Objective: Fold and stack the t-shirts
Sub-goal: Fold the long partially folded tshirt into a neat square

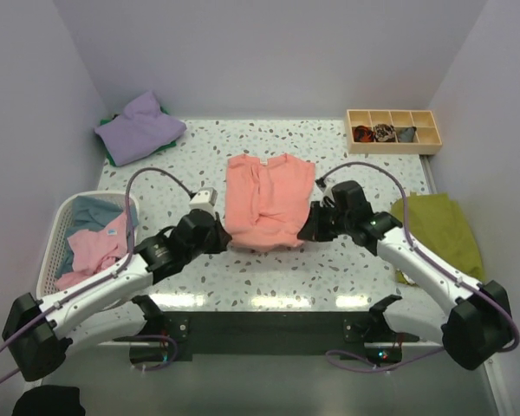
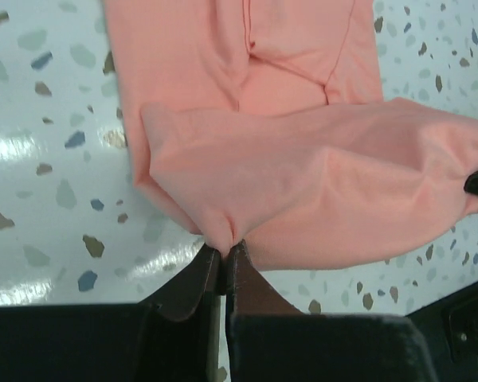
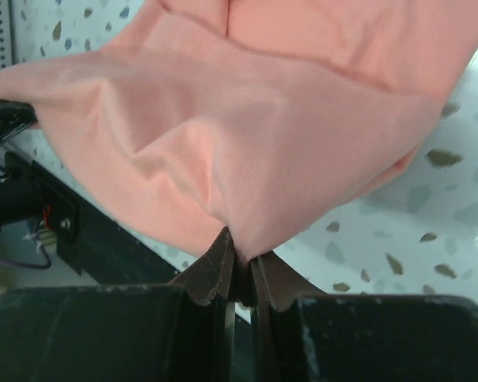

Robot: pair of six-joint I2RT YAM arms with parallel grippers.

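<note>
1. Top view: pinching the near corners of the salmon-pink t-shirt [image 1: 267, 201], mid-way across the speckled table [image 1: 347, 269], with left gripper [image 1: 218, 230] and right gripper [image 1: 312, 227]. Around it: a lavender shirt [image 1: 140, 128] far left, a green shirt [image 1: 438, 227] right, and a white basket [image 1: 56, 227] holding a pink shirt [image 1: 95, 247].
2. Left wrist: fingers [image 2: 193, 282] pressed together on a bunched corner, with that fold raised over the flat cloth.
3. Right wrist: fingers [image 3: 211, 274] likewise clamped on a pinch of the same cloth.
</note>
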